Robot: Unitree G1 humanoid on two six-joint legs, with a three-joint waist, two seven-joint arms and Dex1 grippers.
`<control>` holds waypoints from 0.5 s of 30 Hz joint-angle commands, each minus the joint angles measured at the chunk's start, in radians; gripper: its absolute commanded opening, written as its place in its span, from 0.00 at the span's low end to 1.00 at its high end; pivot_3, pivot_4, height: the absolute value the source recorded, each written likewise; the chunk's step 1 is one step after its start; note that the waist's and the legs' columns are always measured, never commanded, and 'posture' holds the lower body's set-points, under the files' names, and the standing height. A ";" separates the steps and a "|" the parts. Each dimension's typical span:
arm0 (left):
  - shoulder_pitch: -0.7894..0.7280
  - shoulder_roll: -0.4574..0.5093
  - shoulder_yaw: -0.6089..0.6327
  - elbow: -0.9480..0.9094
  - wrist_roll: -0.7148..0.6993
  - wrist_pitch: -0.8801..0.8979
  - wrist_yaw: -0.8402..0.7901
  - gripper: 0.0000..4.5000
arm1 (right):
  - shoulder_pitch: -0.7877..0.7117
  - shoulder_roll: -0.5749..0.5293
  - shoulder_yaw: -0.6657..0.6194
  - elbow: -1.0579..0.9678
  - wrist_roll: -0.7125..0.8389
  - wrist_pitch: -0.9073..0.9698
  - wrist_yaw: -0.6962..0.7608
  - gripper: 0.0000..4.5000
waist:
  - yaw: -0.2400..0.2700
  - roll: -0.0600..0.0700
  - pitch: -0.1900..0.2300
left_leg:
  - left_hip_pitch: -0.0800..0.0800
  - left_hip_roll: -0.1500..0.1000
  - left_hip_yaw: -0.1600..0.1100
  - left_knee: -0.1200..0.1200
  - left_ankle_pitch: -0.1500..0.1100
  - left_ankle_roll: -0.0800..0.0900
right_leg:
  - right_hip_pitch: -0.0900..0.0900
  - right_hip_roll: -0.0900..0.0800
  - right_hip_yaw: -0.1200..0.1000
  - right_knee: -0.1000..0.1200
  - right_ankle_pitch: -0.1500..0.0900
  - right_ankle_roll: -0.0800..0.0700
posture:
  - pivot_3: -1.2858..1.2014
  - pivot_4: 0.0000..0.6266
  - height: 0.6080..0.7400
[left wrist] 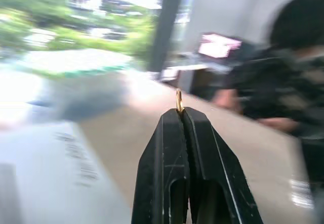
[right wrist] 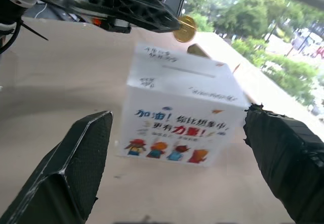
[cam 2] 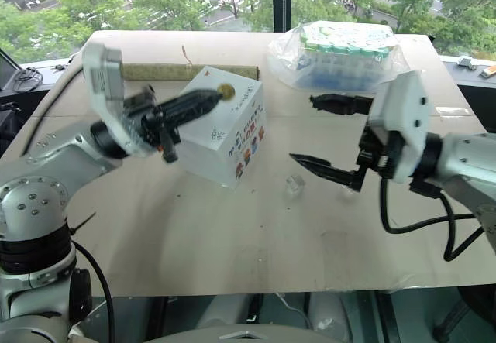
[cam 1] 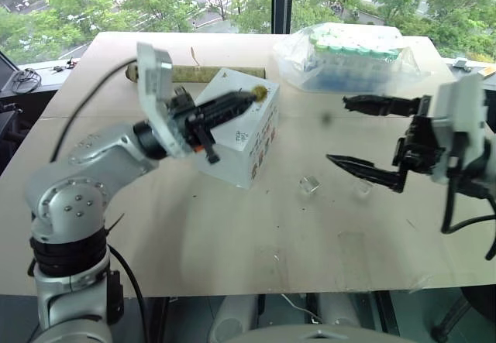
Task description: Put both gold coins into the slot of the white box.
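Right wrist view gives the clearest read on progress: the left gripper is pressed together on one gold coin, pinching it by its edge above the white box, and the slot on top is not yet reached. So at best one coin is on its way in; whether the other coin has already gone into the box I cannot tell, since no second coin is visible on the table. What looks left, as I judge it, is to line the held coin up edge-on with the slot and let it drop.

From the head camera, the coin sits at the tip of the left fingers over the far top corner of the box. The right gripper is spread wide and holds nothing, hanging over the table well to the right of the box.

The coin is a small, shiny, gold-yellow disc, thin when seen on edge in the left wrist view. The box is a white cardboard cube with black handwriting on top and small colourful cartoon figures along the side facing the right gripper. It stands on the table, turned at an angle, near a bag of green-capped tubes
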 commanded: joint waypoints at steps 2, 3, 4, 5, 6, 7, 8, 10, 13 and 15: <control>-0.107 0.038 -0.079 -0.053 0.184 0.105 0.235 0.00 | 0.029 -0.044 -0.103 0.046 0.031 0.003 0.077 0.99 | 0.005 0.000 0.000 | 0.000 0.000 0.001 0.000 0.000 0.000 | 0.000 0.000 0.001 0.000 0.000 0.000 | 0.52 0.24 1.00; -0.123 0.037 -0.087 -0.059 0.191 0.140 0.263 0.00 | 0.035 -0.050 -0.111 0.052 0.033 0.005 0.087 0.99 | 0.006 0.000 0.000 | 0.000 0.000 0.001 0.000 0.000 0.000 | 0.000 0.000 0.001 0.001 0.000 0.000 | 0.52 0.24 1.00; -0.154 0.039 -0.108 -0.065 0.201 0.225 0.312 0.00 | 0.037 -0.056 -0.120 0.068 0.041 0.011 0.096 0.99 | 0.006 0.000 0.000 | 0.000 0.000 0.001 0.000 0.000 0.000 | 0.000 0.000 0.001 0.000 0.000 0.000 | 0.52 0.24 1.00; -0.182 0.026 -0.114 -0.075 0.188 0.298 0.348 0.00 | 0.039 -0.062 -0.126 0.082 0.041 0.011 0.109 0.99 | 0.005 -0.001 0.000 | 0.000 0.000 0.001 0.000 0.000 0.000 | 0.000 0.000 0.001 0.000 0.000 0.000 | 0.52 0.24 1.00; -0.224 0.017 -0.128 -0.070 0.173 0.428 0.374 0.00 | 0.038 -0.064 -0.129 0.095 0.035 0.008 0.115 0.99 | 0.005 -0.001 0.001 | 0.000 0.000 0.001 0.000 0.000 0.000 | 0.000 0.000 0.001 0.000 0.000 0.000 | 0.52 0.24 1.00; -0.253 -0.007 -0.125 -0.064 0.158 0.517 0.395 0.00 | 0.037 -0.064 -0.132 0.103 0.032 0.006 0.119 0.99 | 0.005 -0.001 0.001 | -0.001 0.000 0.001 0.000 0.000 0.000 | 0.000 0.001 0.001 0.001 0.000 0.000 | 0.52 0.24 1.00; -0.277 -0.021 -0.125 -0.068 0.153 0.574 0.402 0.00 | 0.041 -0.064 -0.132 0.105 0.022 0.001 0.126 0.99 | 0.005 -0.001 0.001 | -0.001 0.000 0.001 0.000 0.000 0.000 | -0.001 0.001 0.000 0.001 0.000 0.000 | 0.52 0.24 1.00; -0.310 -0.050 -0.117 -0.076 0.166 0.648 0.411 0.00 | 0.045 -0.064 -0.133 0.106 0.015 -0.001 0.132 0.99 | 0.005 -0.002 0.001 | -0.001 0.000 0.001 0.000 0.000 0.000 | -0.001 0.001 0.000 0.001 0.000 0.000 | 0.52 0.24 1.00; -0.333 -0.084 -0.109 -0.094 0.188 0.724 0.413 0.00 | 0.048 -0.062 -0.135 0.104 0.018 0.005 0.134 0.99 | 0.004 -0.002 0.001 | -0.001 0.000 0.001 0.000 0.000 0.000 | -0.001 0.001 0.001 0.001 0.000 0.000 | 0.52 0.24 1.00; -0.333 -0.092 -0.109 -0.111 0.206 0.733 0.414 0.00 | 0.056 -0.061 -0.138 0.101 0.017 0.007 0.140 0.99 | 0.004 -0.002 0.001 | -0.001 0.000 0.001 0.000 0.000 0.000 | -0.001 0.001 0.001 0.001 0.000 0.000 | 0.52 0.24 1.00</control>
